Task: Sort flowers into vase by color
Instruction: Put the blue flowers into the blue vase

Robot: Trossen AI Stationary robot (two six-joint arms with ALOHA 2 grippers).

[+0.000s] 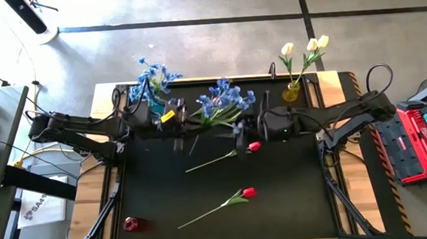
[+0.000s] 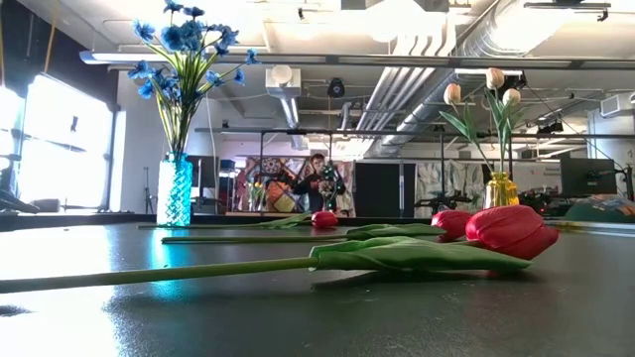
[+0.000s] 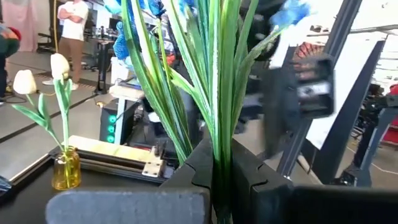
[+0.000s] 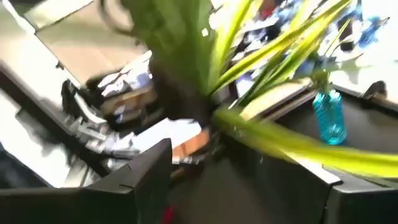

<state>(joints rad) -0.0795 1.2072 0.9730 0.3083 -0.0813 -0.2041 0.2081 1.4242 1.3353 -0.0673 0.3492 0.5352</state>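
My left gripper (image 1: 187,121) is shut on a spray of small blue blossoms (image 1: 226,100), held upright above the table's far middle. My right gripper (image 1: 238,127) faces it from the right, open, with the spray's green leaves (image 4: 292,146) passing between its fingers (image 4: 146,165); I cannot tell whether they touch. More blue flowers stand in a blue vase (image 1: 154,102) at the far left. Cream tulips stand in a yellow vase (image 1: 292,93) at the far right. Three red tulips (image 1: 254,146) (image 1: 248,193) lie flat on the black table. My left gripper pinches the spray's bundled green stems (image 3: 221,146) between its two fingers (image 3: 193,171), below the leaves. The fingers come level from the table's left. The spray is lifted clear of the table, with leaves and blossoms fanning out above the fingertips.
A small red object (image 1: 133,224) lies near the table's front left corner. The tulips' long stems (image 1: 202,165) stretch toward the left across the middle of the table. A red case (image 1: 418,139) sits off the right edge. A person stands far back in the room (image 2: 317,183).
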